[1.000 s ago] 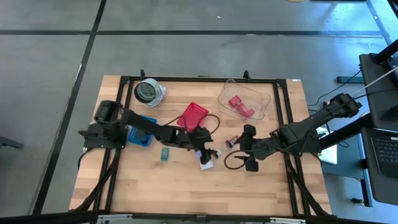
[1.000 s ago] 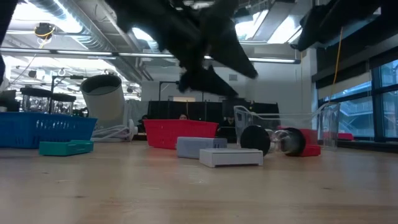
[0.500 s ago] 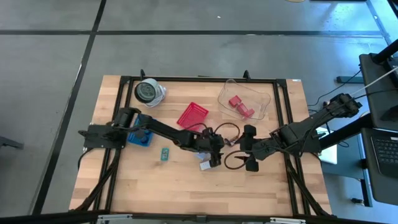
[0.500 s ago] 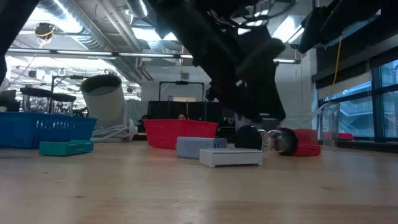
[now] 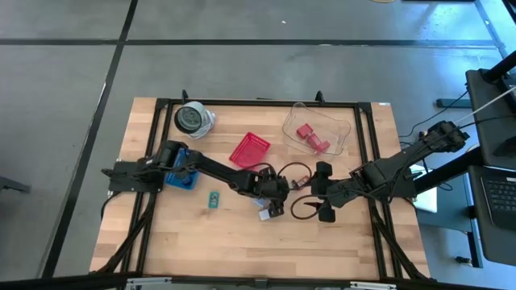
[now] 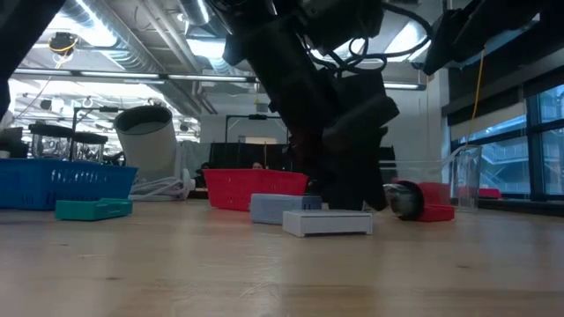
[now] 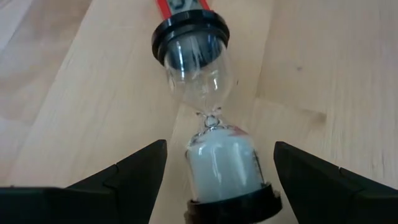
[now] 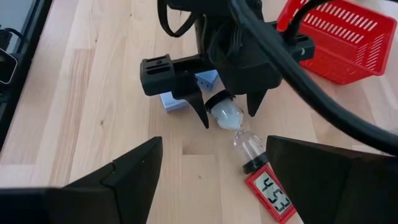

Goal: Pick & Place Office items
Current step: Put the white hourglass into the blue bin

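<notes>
Straddling a sand timer: the left gripper [image 8: 227,93] sits low at mid-table with its fingers spread apart, one on each side of the hourglass [image 7: 208,118].

Seen from the left wrist, the hourglass lies on its side on the wooden table [image 5: 242,250], white sand filling the nearer bulb, its black end cap between the two dark fingers [image 7: 134,171] without either one touching the glass. Its far cap touches a small red digital clock [image 8: 272,194]. Just beside the gripper lie a white block [image 6: 327,222] and a pale-blue block [image 8: 177,99]. Farther off stand the red mesh basket [image 5: 250,148] and a teal piece [image 5: 213,200]. The right gripper [image 5: 324,192] waits, fingers apart, near the timer.
</notes>
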`<move>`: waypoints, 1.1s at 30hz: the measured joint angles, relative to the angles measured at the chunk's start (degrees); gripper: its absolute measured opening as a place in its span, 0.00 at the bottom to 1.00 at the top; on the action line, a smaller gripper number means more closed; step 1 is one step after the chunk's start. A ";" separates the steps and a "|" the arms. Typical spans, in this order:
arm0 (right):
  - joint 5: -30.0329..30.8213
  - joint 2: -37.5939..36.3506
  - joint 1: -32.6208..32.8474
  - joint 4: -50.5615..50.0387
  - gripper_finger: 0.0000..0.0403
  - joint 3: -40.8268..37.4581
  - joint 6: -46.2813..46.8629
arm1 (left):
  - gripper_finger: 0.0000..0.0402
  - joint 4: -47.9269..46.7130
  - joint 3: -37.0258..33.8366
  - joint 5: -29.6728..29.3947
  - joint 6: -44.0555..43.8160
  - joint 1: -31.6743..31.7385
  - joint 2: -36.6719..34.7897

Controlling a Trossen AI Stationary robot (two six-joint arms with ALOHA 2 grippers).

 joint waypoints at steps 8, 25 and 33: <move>0.00 0.00 0.00 0.15 0.72 0.00 0.00 | 0.66 -1.28 0.00 2.84 -2.25 1.67 0.30; 0.00 0.00 0.00 0.15 0.72 0.00 -0.04 | 0.48 -1.64 0.04 4.90 -3.57 2.79 0.48; 0.00 0.00 0.00 0.15 0.72 0.00 -0.22 | 0.48 -3.84 -0.09 -0.15 -2.91 1.82 -2.46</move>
